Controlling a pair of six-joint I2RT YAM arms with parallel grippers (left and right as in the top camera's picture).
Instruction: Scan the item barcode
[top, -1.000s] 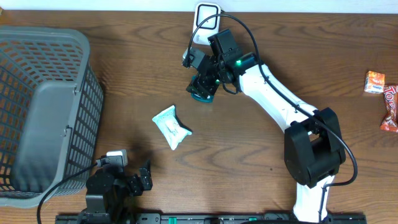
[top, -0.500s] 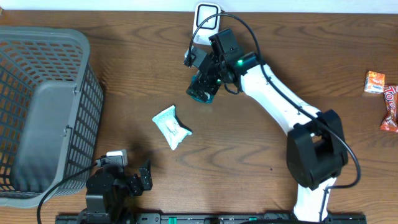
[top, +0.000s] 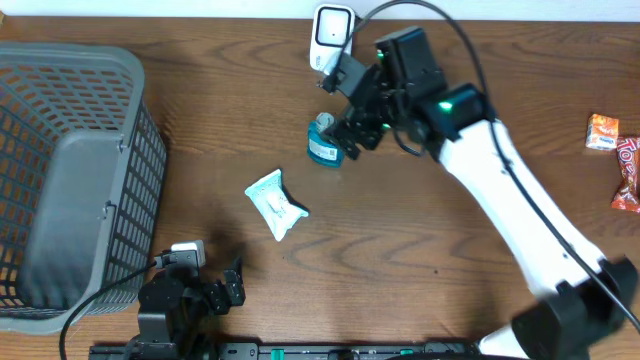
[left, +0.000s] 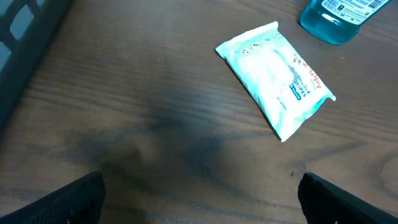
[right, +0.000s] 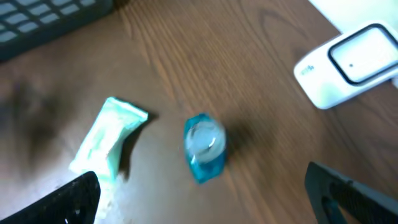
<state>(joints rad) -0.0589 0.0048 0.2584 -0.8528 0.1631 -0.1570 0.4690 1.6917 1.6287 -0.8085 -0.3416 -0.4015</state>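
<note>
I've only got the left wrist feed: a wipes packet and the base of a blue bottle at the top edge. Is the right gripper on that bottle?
Observer: No. The right gripper is open, above and beside the blue bottle, not touching it. The bottle stands upright by itself on the table.
Operator: Where's the scanner?
Observer: The white scanner sits at the far edge, just beyond the bottle.
Operator: And my left gripper?
Observer: The left gripper is open and empty at the near edge, beside the grey basket, short of the wipes packet.
</note>
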